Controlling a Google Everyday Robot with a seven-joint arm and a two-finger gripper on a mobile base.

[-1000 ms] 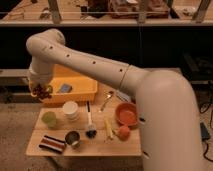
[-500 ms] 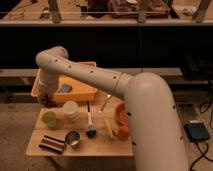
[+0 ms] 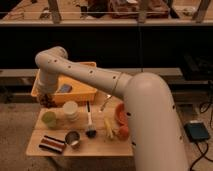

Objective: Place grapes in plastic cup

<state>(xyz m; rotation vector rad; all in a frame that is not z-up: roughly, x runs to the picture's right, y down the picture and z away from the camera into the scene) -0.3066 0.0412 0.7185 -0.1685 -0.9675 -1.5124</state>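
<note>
Gripper (image 3: 46,98): at far-left edge of table (image 3: 85,146), just below yellow bin's (image 3: 80,94) front-left corner, above & slightly behind green cup (image 3: 49,119). Closed on grapes (image 3: 47,101).
Grapes: dark lumpy bunch hanging at gripper tip, off the table, not yet over cup mouth.
Green cup: front-left on table, upright, looks empty. Cream cup (image 3: 70,110) just to its right, near-touching.
Other: metal cup (image 3: 73,138), brush (image 3: 90,125), banana (image 3: 108,129), orange fruit (image 3: 123,132), red bowl (image 3: 120,112) further right.
Stage: carry → needs short move fwd/down to cup.
Risk 1: bunch looks abt as wide as cup mouth → may sit on rim, roll off.
Risk 2: light cup, nudge by gripper cld tip it, or knock cream cup.
Risk 3: release too early → grapes land on table edge/floor.
</note>
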